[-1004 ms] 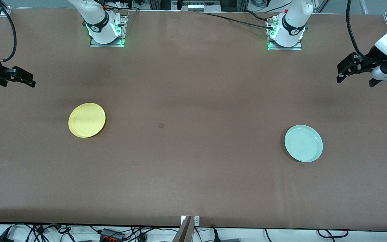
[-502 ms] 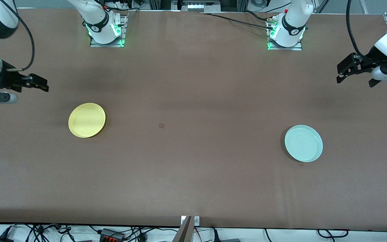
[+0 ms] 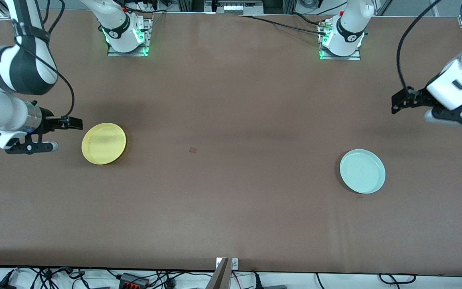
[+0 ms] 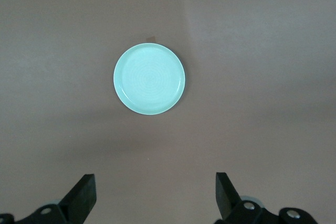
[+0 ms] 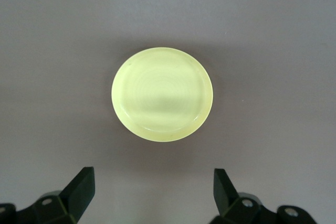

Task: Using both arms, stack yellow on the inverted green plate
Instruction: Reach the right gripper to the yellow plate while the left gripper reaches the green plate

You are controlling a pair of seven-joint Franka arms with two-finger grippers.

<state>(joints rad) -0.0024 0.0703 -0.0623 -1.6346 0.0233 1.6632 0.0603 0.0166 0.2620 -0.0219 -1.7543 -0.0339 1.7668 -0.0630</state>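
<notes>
The yellow plate (image 3: 104, 143) lies flat on the brown table toward the right arm's end; it also shows in the right wrist view (image 5: 162, 94). The pale mint-green plate (image 3: 362, 171) lies flat toward the left arm's end and shows in the left wrist view (image 4: 149, 79). My right gripper (image 3: 73, 122) hangs open and empty over the table just beside the yellow plate's rim, apart from it (image 5: 152, 187). My left gripper (image 3: 398, 103) hangs open and empty over bare table near the green plate, clear of it (image 4: 153, 192).
The two arm bases (image 3: 126, 38) (image 3: 341, 40) stand along the table's edge farthest from the front camera. A small dark mark (image 3: 193, 150) is on the cloth between the plates. A metal post (image 3: 223, 273) and cables sit at the nearest edge.
The right gripper has moved in from the table's end to beside the yellow plate. The left gripper has shifted a little toward the green plate. Both plates have stayed put.
</notes>
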